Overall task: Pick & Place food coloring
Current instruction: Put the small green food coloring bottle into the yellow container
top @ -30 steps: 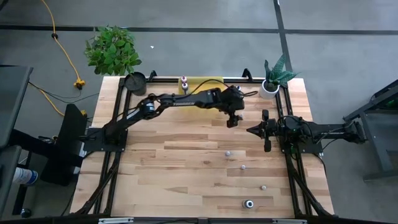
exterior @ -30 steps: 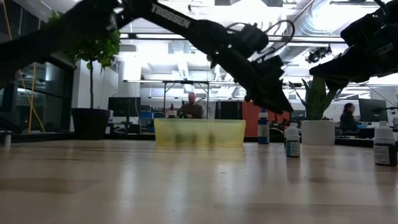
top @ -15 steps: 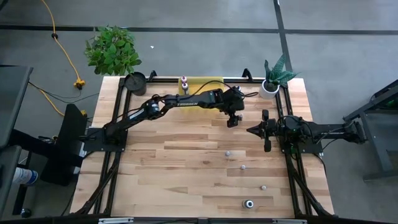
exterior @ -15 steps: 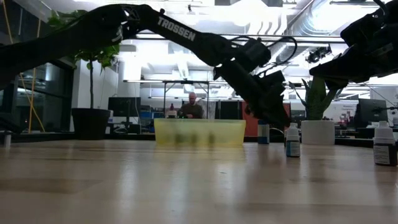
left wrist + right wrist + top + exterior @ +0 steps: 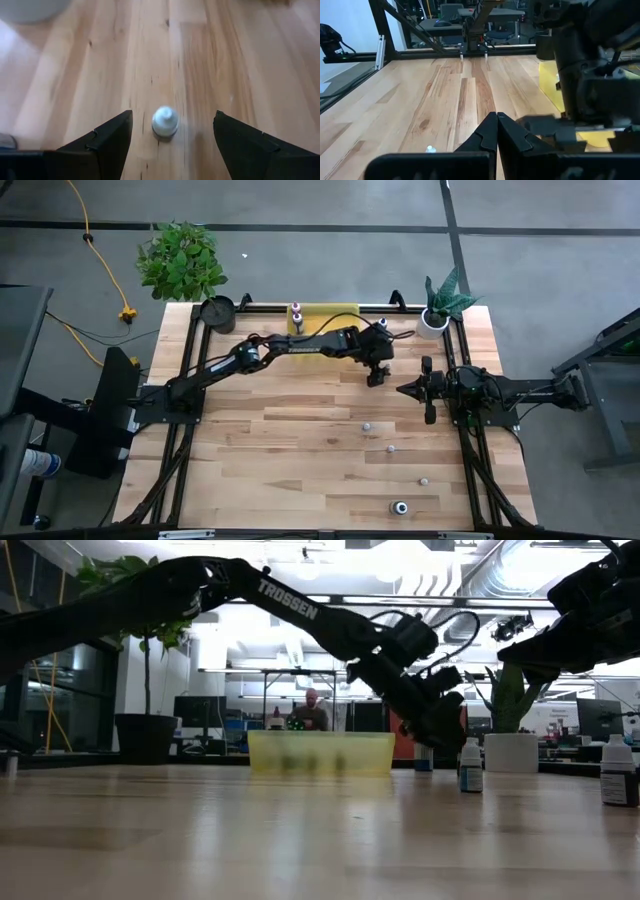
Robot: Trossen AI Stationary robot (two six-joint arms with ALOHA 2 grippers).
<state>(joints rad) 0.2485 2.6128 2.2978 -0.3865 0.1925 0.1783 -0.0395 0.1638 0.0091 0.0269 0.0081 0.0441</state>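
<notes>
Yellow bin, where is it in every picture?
High view: bin at top middle, on the table's edge.
Low view: bin in the centre.
Left wrist view: not in it.
Right wrist view: bin at right, behind the left arm.
Shared landmark: the left arm, next to the bin.

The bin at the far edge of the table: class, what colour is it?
Yellow and see-through; the bin shows best in the low view.

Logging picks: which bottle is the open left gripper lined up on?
The white-capped bottle upright between the left gripper's fingers, near the yellow bin; the others stand farther away.
</notes>
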